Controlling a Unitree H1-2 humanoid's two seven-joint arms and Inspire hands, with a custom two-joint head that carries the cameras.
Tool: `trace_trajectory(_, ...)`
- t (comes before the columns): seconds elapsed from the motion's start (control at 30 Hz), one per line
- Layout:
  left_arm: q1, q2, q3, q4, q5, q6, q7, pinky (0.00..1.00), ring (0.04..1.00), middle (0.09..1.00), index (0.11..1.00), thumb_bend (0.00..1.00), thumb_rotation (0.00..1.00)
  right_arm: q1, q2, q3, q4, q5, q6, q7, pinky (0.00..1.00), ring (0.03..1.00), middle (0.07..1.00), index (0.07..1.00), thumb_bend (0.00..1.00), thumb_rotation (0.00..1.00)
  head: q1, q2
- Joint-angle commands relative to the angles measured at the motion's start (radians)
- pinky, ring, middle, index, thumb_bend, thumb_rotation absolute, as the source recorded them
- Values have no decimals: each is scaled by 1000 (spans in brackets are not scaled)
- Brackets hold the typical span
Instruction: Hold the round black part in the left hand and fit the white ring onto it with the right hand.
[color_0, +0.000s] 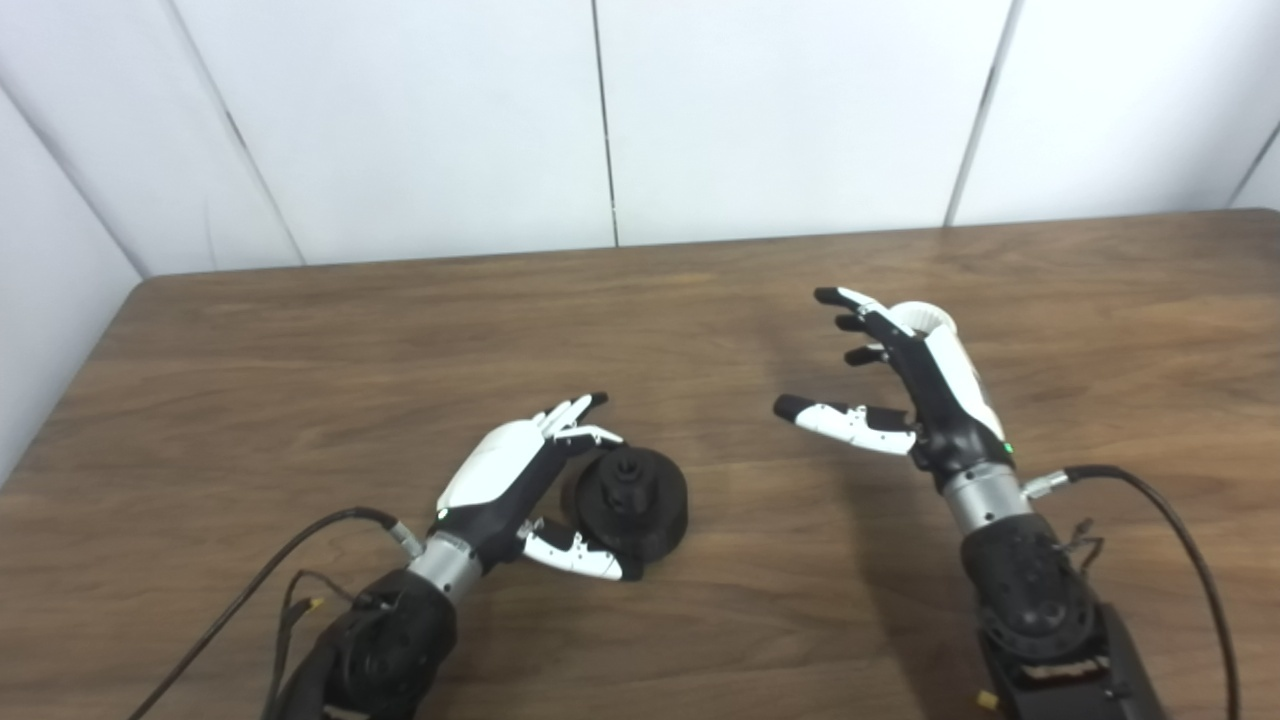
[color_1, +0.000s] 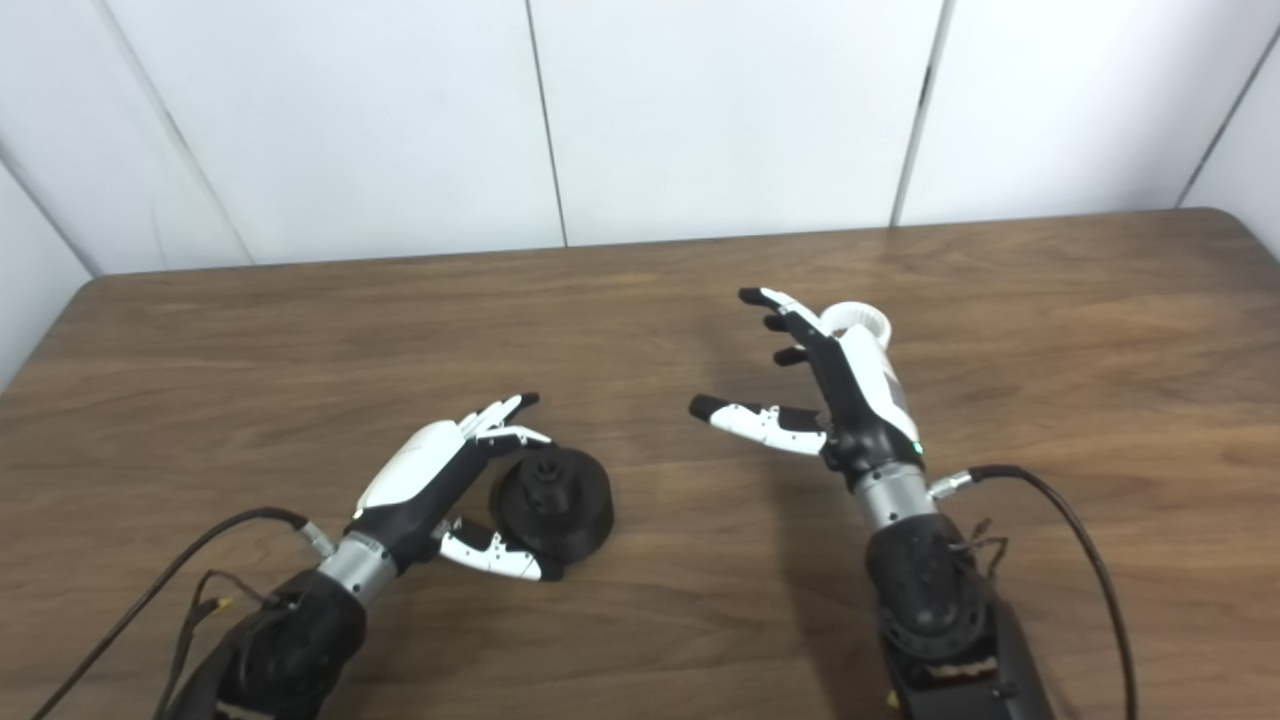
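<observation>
A: Table (color_0: 300, 340) of dark brown wood was shown from above, backed by white wall panels (color_0: 780, 110). What was seen of the left hand (color_0: 520, 480)?

B: It was placed low and left of centre, beside the round black part (color_0: 632, 500). The fingers (color_0: 572, 412) were curved along the part's far left edge and the thumb (color_0: 578, 556) was laid against its near edge. The part was seen resting on the table, loosely cupped rather than lifted; whether a firm hold was had could not be told.

A: And the round black part itself?

B: A thick dark disc with a raised hub at its centre was shown, tilted a little toward the hand.

A: How was the right hand (color_1: 825, 385) held?

B: It was raised above the table, right of centre, spread wide, with the fingers pointed away and to the left and the thumb stretched out sideways. Nothing was held in it.

A: Where was the white ring (color_1: 862, 320)?

B: It was found on the table just behind the right hand, partly hidden by it, and well apart from the black part. Black cables (color_0: 1180, 540) were seen trailing from both wrists.
</observation>
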Motion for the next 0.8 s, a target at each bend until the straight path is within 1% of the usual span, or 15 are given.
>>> trace_trajectory(0.0,-15,2,4,-31,9,-41,10,998,1000,1000,682,952,340,-25,13,-2,-52,-5,-2,-17,707,849,895,847,818,452,-1,1)
trace_trajectory(0.2,-12,-8,6,-20,10,-59,10,1000,1000,1000,680,954,323,-20,15,-3,-57,-3,8,-15,717,849,893,842,827,456,7,-1)
trace_trajectory(0.37,-12,-14,7,-23,15,-59,5,1000,1000,1000,683,951,315,-18,10,-5,-50,7,-8,-19,714,850,894,845,818,449,11,-3)
trace_trajectory(0.5,-9,-17,13,-18,11,-66,9,1000,1000,1000,679,958,311,-22,10,-2,-47,-5,-10,-25,714,835,889,842,817,447,-13,-6)
trace_trajectory(0.63,-3,-11,18,-15,12,-77,10,999,1000,1000,678,954,315,-24,12,4,-47,-23,-8,-29,706,829,884,845,824,453,-66,-27)
trace_trajectory(0.67,-1,-8,21,-16,9,-78,8,1000,1000,1000,678,954,310,-23,13,6,-46,-29,-8,-31,704,829,883,845,825,454,-94,-39)
trace_trajectory(0.7,2,-4,25,-14,3,-84,7,1000,1000,1000,678,953,311,-23,15,9,-44,-39,-10,-36,702,831,883,845,828,459,-146,-58)
trace_trajectory(0.73,5,0,27,-10,1,-95,11,1000,1000,1000,677,952,307,-22,16,11,-43,-48,-9,-38,697,830,883,845,832,469,-146,-58)
trace_trajectory(0.77,8,5,31,-5,-1,-107,15,998,1000,1000,676,951,317,-22,19,15,-42,-57,-9,-42,696,826,882,848,831,478,-189,-73)
